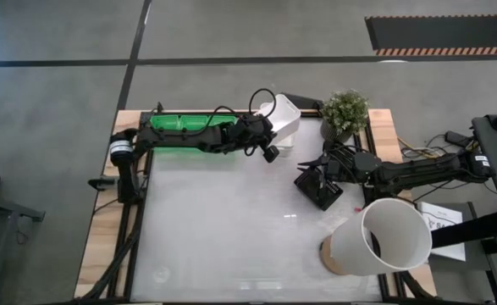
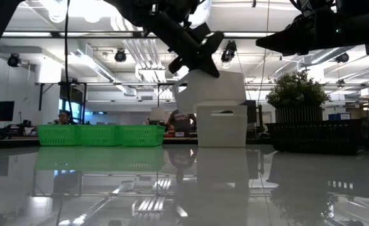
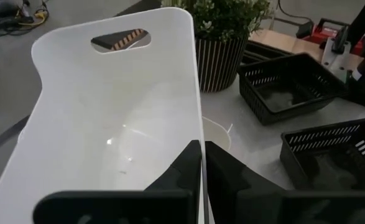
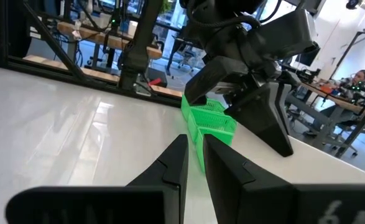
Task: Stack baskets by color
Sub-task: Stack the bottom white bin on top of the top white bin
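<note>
The glossy white table top carries a row of bright green plastic baskets at its far edge, a translucent white bin, black mesh baskets, a potted green plant and a large white cylinder.

Overhead and table-level views share the white basket.

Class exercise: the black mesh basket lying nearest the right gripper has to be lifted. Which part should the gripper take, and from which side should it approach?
Probably a long rim wall of the black mesh basket, approached from above. It sits upright with its open top facing up, and the thin wall suits a pinch by the right gripper, one finger inside and one outside.
</note>
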